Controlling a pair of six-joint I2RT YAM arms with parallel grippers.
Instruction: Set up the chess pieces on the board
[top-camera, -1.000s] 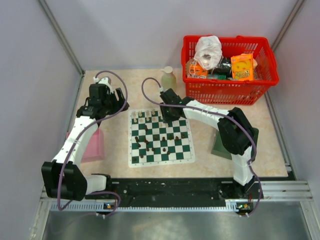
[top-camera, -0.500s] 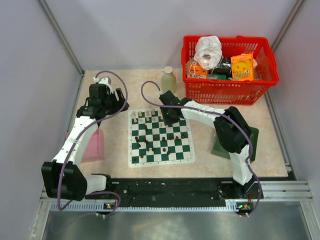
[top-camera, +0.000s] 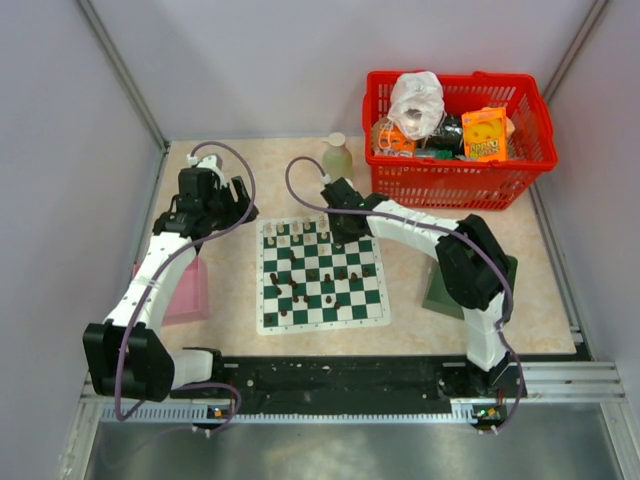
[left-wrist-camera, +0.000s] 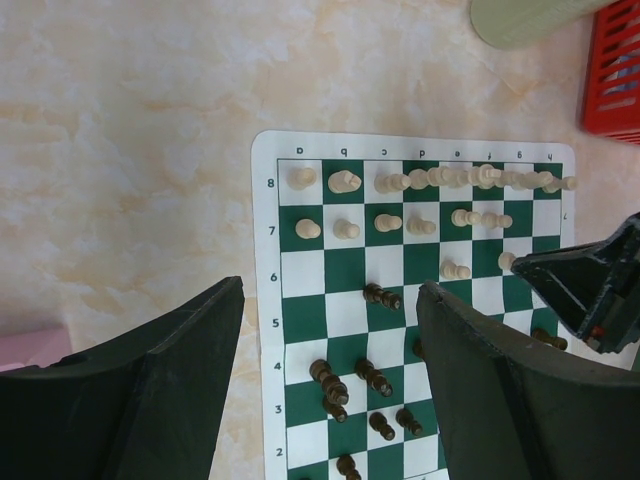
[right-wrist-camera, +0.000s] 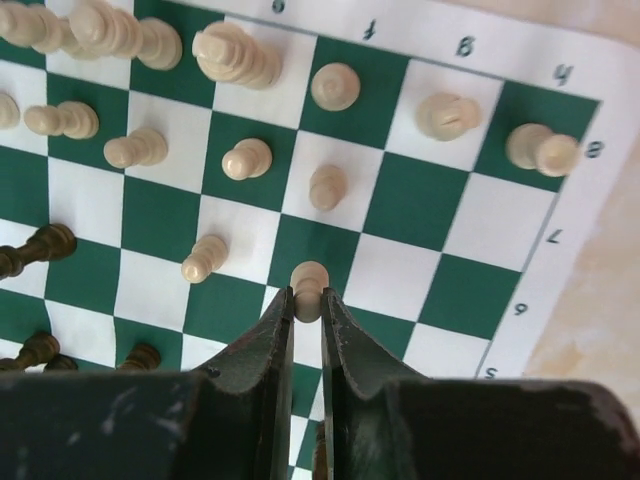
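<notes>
Right gripper (right-wrist-camera: 308, 300) over the far right part of the board (top-camera: 320, 275), fingers nearly closed and pinching a cream pawn (right-wrist-camera: 309, 280) by its sides, head poking out past the tips; lifted or standing on its square, impossible to tell. Left gripper (left-wrist-camera: 330, 290) off the board, beyond its far left corner, jaws spread wide with nothing between them. Other cream pieces (left-wrist-camera: 430, 180) lined along the board's two far rows, one more pawn a row nearer. Dark pieces (left-wrist-camera: 372, 378) scattered loosely over the board's middle and near rows.
</notes>
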